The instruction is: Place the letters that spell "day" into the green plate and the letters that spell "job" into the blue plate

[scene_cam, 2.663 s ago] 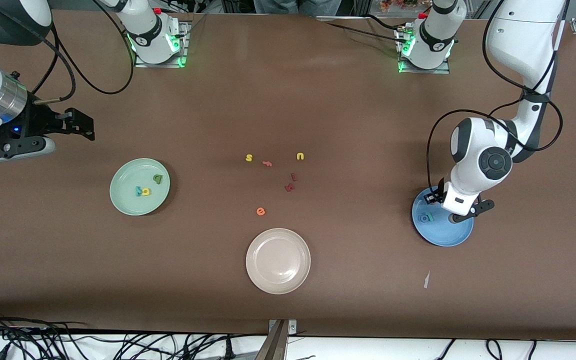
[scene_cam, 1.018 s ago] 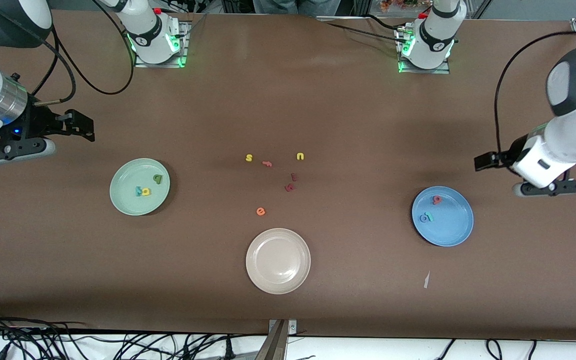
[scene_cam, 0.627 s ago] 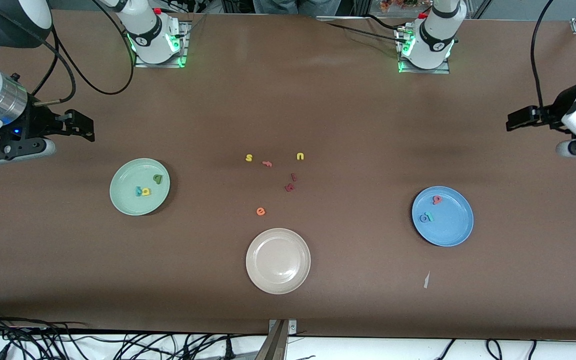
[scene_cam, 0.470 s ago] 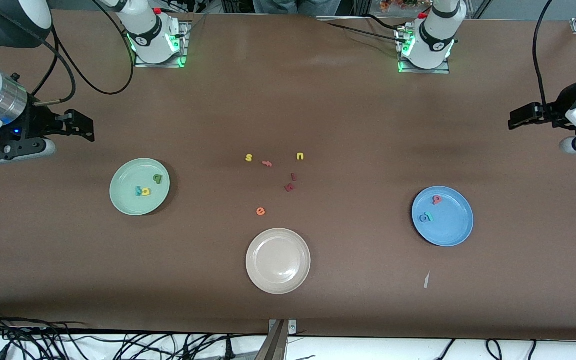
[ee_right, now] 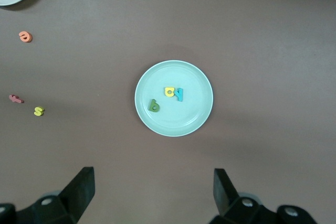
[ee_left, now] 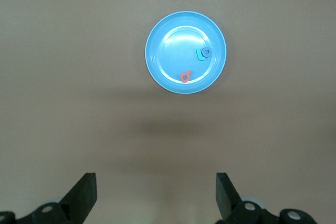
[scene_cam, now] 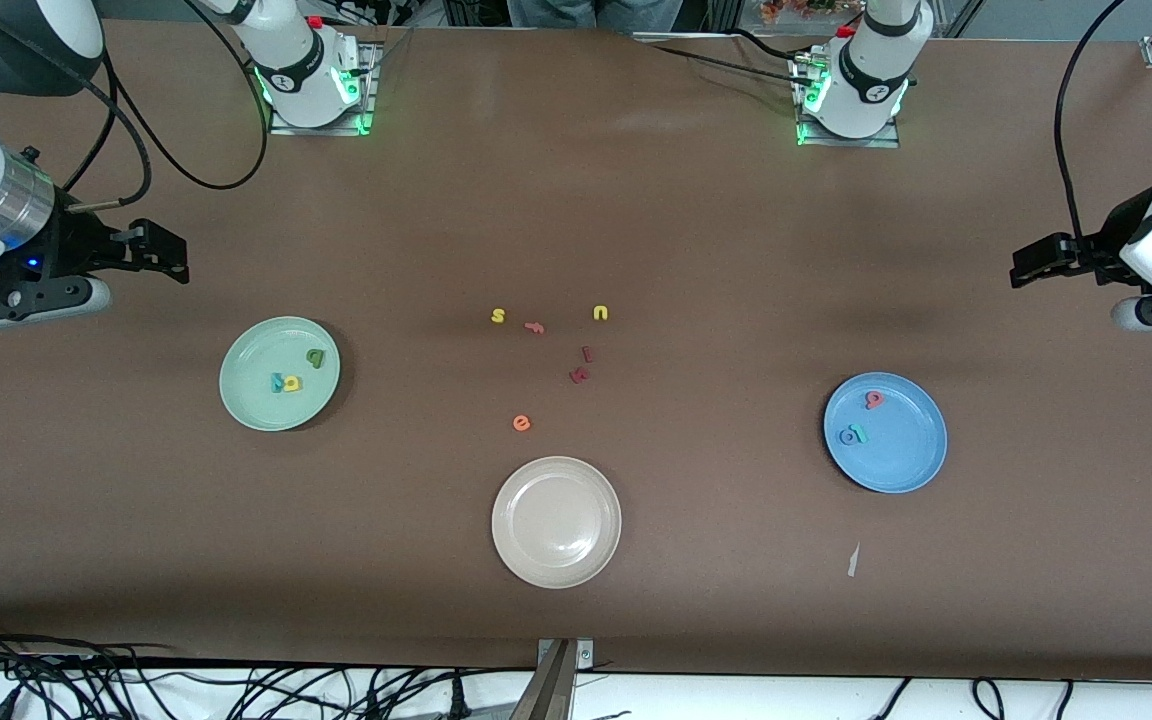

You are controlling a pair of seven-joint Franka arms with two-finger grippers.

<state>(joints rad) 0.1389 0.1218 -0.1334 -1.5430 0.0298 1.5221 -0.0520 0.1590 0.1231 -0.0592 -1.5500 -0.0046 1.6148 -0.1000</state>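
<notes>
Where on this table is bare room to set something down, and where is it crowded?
The beige plate is unoccupied. Bare tabletop runs between the green plate and the loose letters mid-table, and between those letters and the blue plate. Crowded: that letter cluster, and both colored plates, each holding three letters.

Matt brown table (scene_cam: pixel 716 230); glossy, smooth round blue plate (scene_cam: pixel 911 465), mint-green plate (scene_cam: pixel 246 395) and beige plate (scene_cam: pixel 556 560).
</notes>
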